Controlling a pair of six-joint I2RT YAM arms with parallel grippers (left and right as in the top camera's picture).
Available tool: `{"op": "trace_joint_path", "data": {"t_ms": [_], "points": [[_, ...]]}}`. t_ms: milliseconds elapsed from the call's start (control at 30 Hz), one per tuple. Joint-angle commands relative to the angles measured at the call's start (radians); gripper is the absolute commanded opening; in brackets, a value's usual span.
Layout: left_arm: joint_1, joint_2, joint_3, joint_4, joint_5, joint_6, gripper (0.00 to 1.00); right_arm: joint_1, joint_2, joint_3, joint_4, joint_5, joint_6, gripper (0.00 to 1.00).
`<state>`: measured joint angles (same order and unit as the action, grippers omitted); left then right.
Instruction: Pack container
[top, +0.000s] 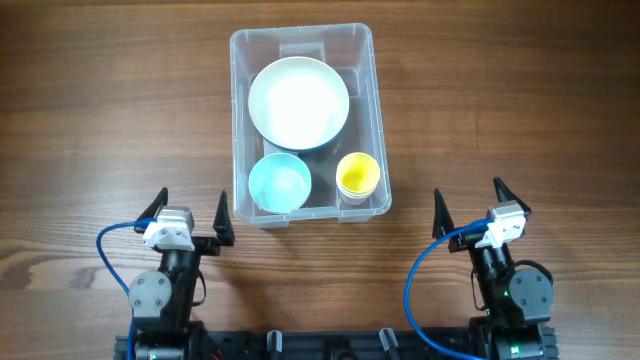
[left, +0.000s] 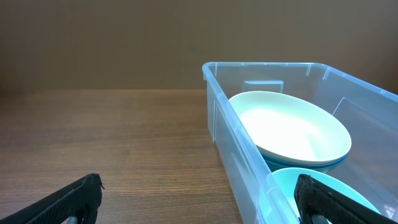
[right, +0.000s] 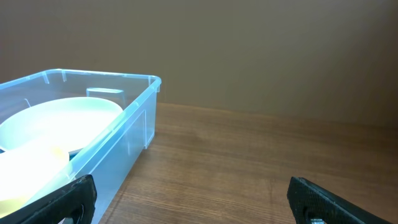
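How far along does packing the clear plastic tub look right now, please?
Done: the wide white round bowl, the light blue bowl and the small yellow cup all sit inside the clear plastic rectangular tub. In hand: nothing; the left gripper and right gripper stand open and empty, short of the tub. Left: no further item shows, so packing looks finished.

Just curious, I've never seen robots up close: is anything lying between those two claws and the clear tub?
Nothing visible does. Only the wooden table lies between the container and the left gripper and right gripper, both open.
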<state>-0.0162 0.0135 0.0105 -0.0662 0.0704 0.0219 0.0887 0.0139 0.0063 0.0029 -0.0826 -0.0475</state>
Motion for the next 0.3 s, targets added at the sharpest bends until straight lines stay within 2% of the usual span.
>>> {"op": "trace_joint_path", "data": {"t_ms": [0,267], "points": [[-0.002,-0.009,-0.005,-0.002,0.023,0.016,1.0,0.001,0.0,-0.001,0.003,-0.008,-0.005,1.0],[-0.002,-0.009,-0.005,-0.002,0.023,0.016,1.0,0.001,0.0,-0.001,0.003,-0.008,-0.005,1.0]]}}
